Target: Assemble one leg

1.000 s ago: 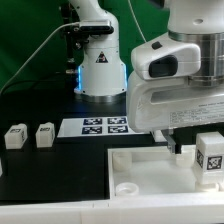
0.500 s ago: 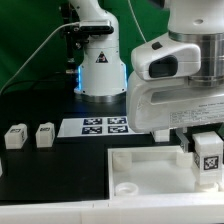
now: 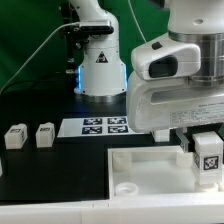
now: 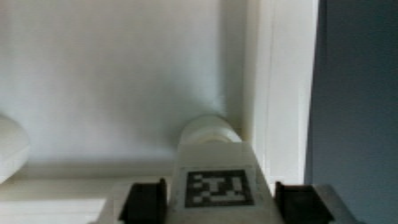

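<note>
My gripper (image 3: 203,152) is shut on a leg (image 3: 208,148), a small white block with a black-and-white tag. It holds the leg standing in a corner socket of the large white tray-like part (image 3: 140,165), at the exterior view's right. In the wrist view the leg (image 4: 214,160) sits between my two black fingers (image 4: 148,200), its rounded end set in the tray's corner socket (image 4: 107,80) near a raised wall. Two more legs (image 3: 14,136) (image 3: 44,134) lie on the black table at the exterior view's left.
The marker board (image 3: 100,126) lies flat on the table between the loose legs and my arm. The arm's white base (image 3: 100,65) stands behind it, against a green backdrop. The tray's front rim lies near the table's front edge.
The leg in my gripper shifted slightly up and toward the exterior view's left one second ago to half a second ago. Since then nothing has visibly moved.
</note>
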You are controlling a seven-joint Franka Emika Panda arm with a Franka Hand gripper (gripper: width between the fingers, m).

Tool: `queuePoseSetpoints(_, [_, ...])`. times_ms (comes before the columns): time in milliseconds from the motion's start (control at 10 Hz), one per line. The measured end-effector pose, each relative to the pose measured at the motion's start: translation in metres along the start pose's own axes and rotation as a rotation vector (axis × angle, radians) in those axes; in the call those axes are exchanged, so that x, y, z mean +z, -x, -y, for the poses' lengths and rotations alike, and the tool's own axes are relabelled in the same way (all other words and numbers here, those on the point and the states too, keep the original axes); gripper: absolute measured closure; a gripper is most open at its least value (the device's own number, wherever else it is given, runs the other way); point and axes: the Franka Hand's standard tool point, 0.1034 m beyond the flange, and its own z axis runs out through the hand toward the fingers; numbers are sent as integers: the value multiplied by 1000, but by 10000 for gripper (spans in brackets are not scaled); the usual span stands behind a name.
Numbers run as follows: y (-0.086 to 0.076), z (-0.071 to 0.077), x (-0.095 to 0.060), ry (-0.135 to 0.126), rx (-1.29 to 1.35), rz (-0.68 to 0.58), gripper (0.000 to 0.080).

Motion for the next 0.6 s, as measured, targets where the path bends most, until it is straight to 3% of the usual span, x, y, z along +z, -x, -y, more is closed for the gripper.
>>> queuePoseSetpoints(200, [-1,0,0,-19,108,-18,508])
queuePoseSetpoints(400, [-1,2,1,-70,438,-54,508])
queuePoseSetpoints(600, [1,3,1,-171,831,-91,508])
